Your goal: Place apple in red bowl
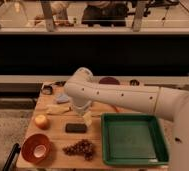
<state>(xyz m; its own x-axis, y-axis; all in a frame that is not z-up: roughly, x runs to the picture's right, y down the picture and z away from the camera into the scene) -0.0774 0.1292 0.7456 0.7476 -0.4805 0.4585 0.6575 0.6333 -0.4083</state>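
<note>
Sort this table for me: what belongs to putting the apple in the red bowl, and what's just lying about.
Job: apple; red bowl; gripper, hanging under the arm over the board's middle, apart from the apple.
Lying about: grapes; green tray; dark block; purple bowl.

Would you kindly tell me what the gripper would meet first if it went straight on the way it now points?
The gripper hangs below the arm, pointing down. It would probably meet the wooden board first, close to the small dark block and some way from the apple; depth is unclear.
</note>
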